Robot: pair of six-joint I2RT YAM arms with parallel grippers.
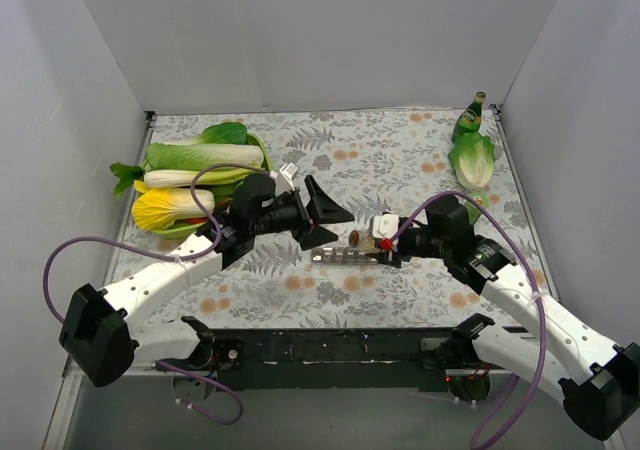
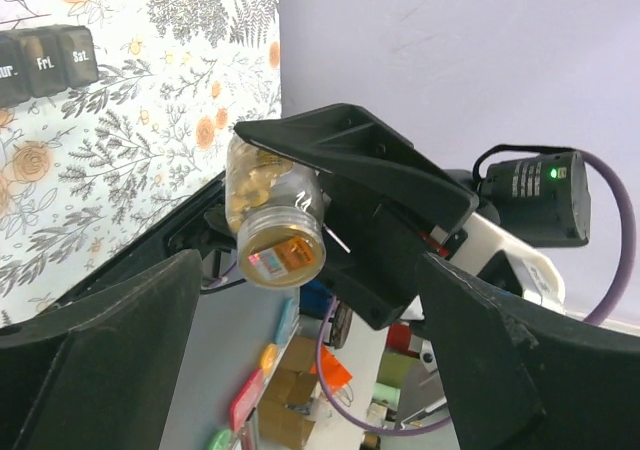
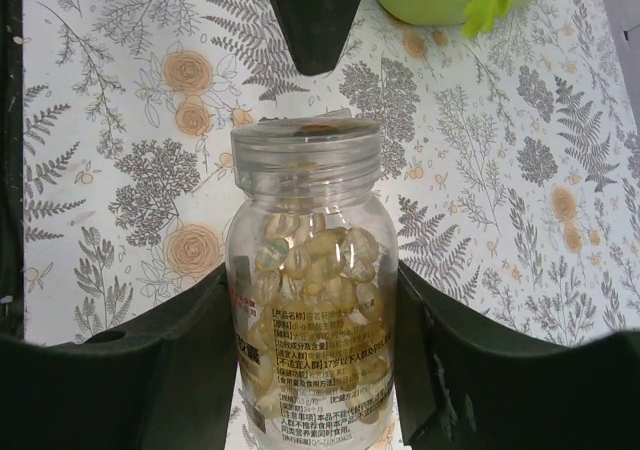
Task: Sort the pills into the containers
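On a worktop (image 1: 400, 140) covered in a fern-and-flower print, two white robot arms reach in from the near edge and meet at the centre. A green bowl (image 1: 185, 230) heaped with leafy vegetables sits at the left, well apart from the work. The right end effector (image 3: 308, 280) is clamped on a clear pill bottle (image 3: 305, 220), held roughly level with its lid (image 3: 305, 155) pointing toward the left arm. The left end effector (image 1: 344, 225) hangs just beside that lid with its fingers spread wide, gripping nothing. Just beside the bottle, on the side nearer the arm bases, lies the weekly pill organiser (image 1: 345, 257), a short grey strip flat on the cloth. Golden softgel capsules (image 3: 320, 260) fill much of the bottle.

The step in hand looks like opening the bottle; no loose capsule shows anywhere. The next move likely calls for the left fingers to close squarely around the lid and twist while the right holds firm. The lid appears screwed on, though the clear plastic makes that uncertain. The left wrist view cuts the organiser off, showing only the compartments marked Fri. and Sat. and part of another; those look shut.
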